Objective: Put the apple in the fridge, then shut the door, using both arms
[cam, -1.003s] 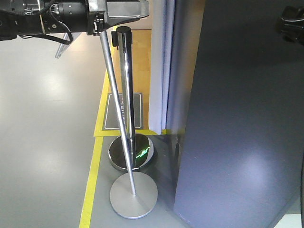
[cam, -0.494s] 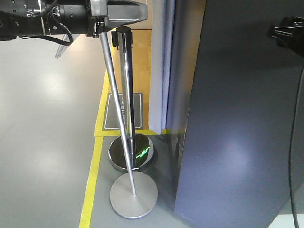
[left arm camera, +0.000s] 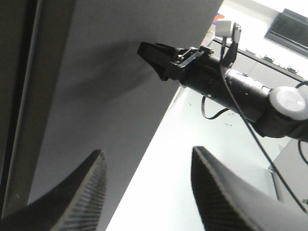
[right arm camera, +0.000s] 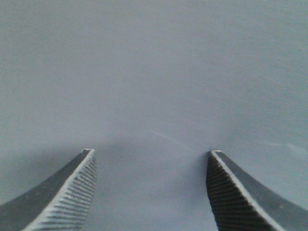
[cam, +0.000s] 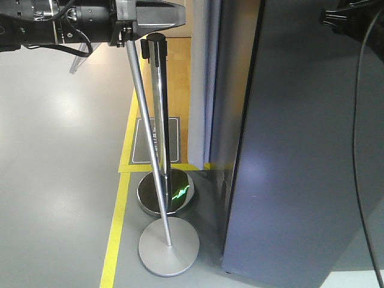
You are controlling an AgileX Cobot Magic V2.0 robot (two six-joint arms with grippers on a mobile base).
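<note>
The dark grey door fills the right of the front view, showing its outer face only. The fridge's inside is hidden behind it, and the apple is out of view. My right gripper is open, its fingertips close to the door's face, nothing between them. From the left wrist, the right gripper has its tip against the door. My left gripper hangs open and empty beside the door's edge. Both arms are at the top of the front view, left and right.
Two chrome stanchion poles stand left of the door, one upright, one leaning, on round bases. Yellow tape lines and a floor mat mark the grey floor. A pale panel stands behind the poles.
My right arm has slid left along the top of the door. The door has swung, and its lower right corner has come into view. The left arm has barely moved.
</note>
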